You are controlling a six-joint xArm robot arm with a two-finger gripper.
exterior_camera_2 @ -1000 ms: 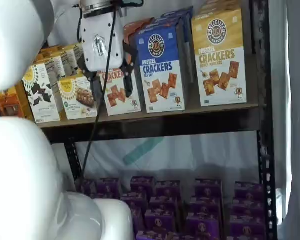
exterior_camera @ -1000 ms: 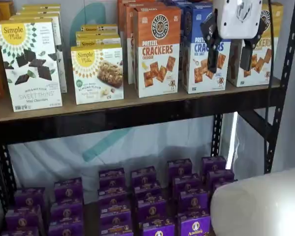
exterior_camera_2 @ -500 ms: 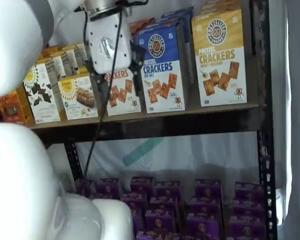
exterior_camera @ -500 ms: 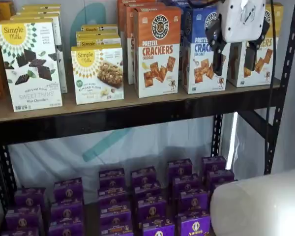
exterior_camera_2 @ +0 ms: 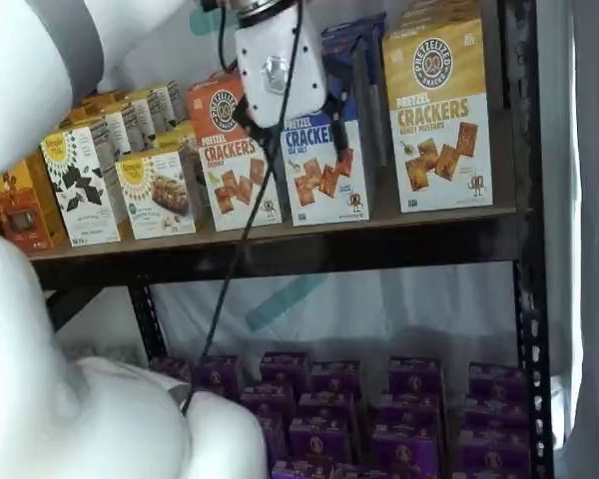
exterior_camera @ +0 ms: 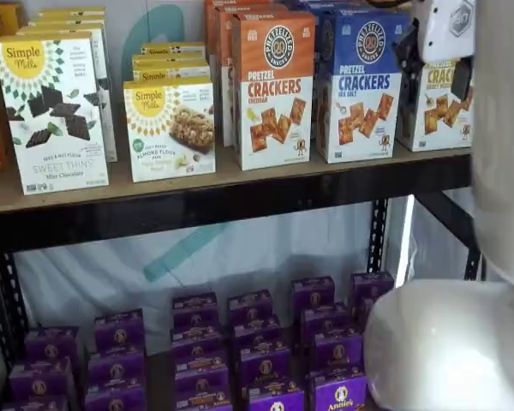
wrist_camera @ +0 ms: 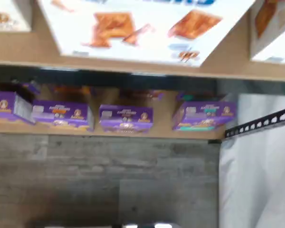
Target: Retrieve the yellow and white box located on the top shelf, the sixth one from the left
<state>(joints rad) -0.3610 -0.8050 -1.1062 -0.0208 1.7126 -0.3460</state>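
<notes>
The yellow and white box (exterior_camera_2: 438,110) stands at the right end of the top shelf (exterior_camera_2: 379,238), upright, facing front. In a shelf view it (exterior_camera: 433,107) is partly hidden behind my gripper (exterior_camera: 433,84). My gripper (exterior_camera_2: 295,140) hangs in front of the top shelf (exterior_camera: 240,184), open and empty, with a plain gap between its black fingers (exterior_camera_2: 336,130). In one shelf view it is in front of the blue box (exterior_camera_2: 319,165), left of the yellow and white box. The wrist view shows the blue box's white lower part (wrist_camera: 142,28) close up.
An orange "Pretzel Crackers" box (exterior_camera: 272,86) and the blue box (exterior_camera: 358,81) stand left of the target. Simple Mills boxes (exterior_camera: 51,111) fill the shelf's left. Purple boxes (exterior_camera: 257,351) cover the lower shelf. A black upright (exterior_camera_2: 524,200) borders the right. My white arm (exterior_camera: 463,342) blocks the right side.
My gripper has moved to the right along the top shelf, from in front of the orange and blue boxes towards the yellow and white box. It stays open. The boxes have not moved.
</notes>
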